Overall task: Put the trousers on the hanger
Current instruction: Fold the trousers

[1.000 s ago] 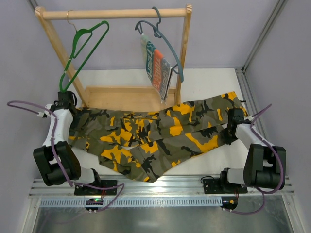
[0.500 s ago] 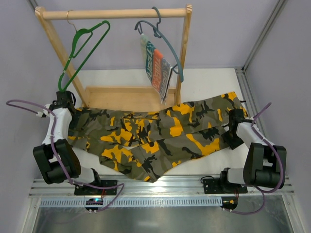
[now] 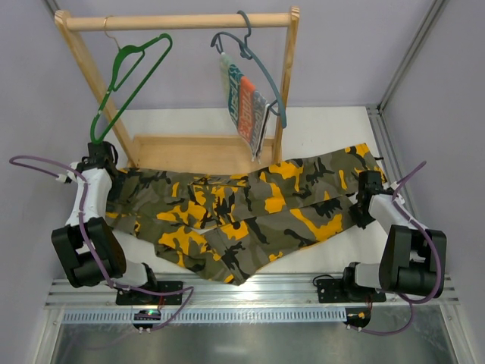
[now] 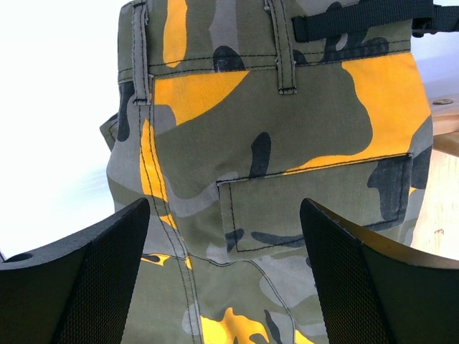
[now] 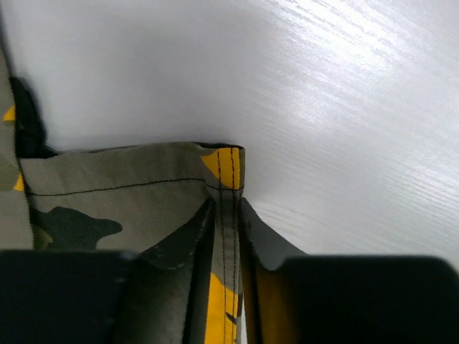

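The camouflage trousers (image 3: pixel 242 212) lie flat across the white table, waist to the left and legs to the right. The green hanger (image 3: pixel 129 80) hangs from the wooden rail, up left. My left gripper (image 3: pixel 102 158) hovers at the waist end, open, its jaws wide apart over the back pocket (image 4: pixel 315 193) and touching no cloth. My left gripper (image 4: pixel 224 208) holds nothing. My right gripper (image 3: pixel 362 208) is at the end of a trouser leg. In the right wrist view my right gripper (image 5: pixel 228 208) is shut on the hem seam of the trousers (image 5: pixel 107 193).
A wooden clothes rack (image 3: pixel 178 21) stands at the back, its base board (image 3: pixel 197 152) just behind the trousers. A grey-blue hanger (image 3: pixel 258 68) on it carries a striped cloth (image 3: pixel 246 110). A metal rail (image 3: pixel 250 292) runs along the near table edge.
The right gripper shifted slightly at the leg end, and the hem there moved a little with it. The left arm and the hanger stayed put.
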`<act>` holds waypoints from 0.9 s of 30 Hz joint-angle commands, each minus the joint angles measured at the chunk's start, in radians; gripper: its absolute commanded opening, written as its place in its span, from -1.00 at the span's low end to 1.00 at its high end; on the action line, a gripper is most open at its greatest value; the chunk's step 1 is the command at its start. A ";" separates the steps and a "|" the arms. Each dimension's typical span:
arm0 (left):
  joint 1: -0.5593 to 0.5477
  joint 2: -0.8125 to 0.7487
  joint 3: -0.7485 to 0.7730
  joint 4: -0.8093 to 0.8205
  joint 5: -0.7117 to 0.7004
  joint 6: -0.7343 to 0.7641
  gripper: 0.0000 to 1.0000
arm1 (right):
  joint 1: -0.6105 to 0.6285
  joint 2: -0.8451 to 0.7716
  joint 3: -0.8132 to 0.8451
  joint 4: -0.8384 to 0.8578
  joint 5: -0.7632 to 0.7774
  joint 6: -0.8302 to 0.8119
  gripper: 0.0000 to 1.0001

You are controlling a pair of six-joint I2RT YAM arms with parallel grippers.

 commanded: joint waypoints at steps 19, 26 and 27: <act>0.014 0.035 0.059 -0.020 0.003 0.006 0.70 | -0.027 -0.256 0.163 -0.460 0.448 0.219 -0.92; 0.014 0.035 0.073 -0.033 -0.055 0.036 0.70 | -0.114 -0.277 0.116 -0.526 0.512 0.323 -0.93; 0.014 0.038 0.073 -0.037 -0.061 0.036 0.70 | -0.128 -0.283 0.109 -0.522 0.511 0.322 -0.92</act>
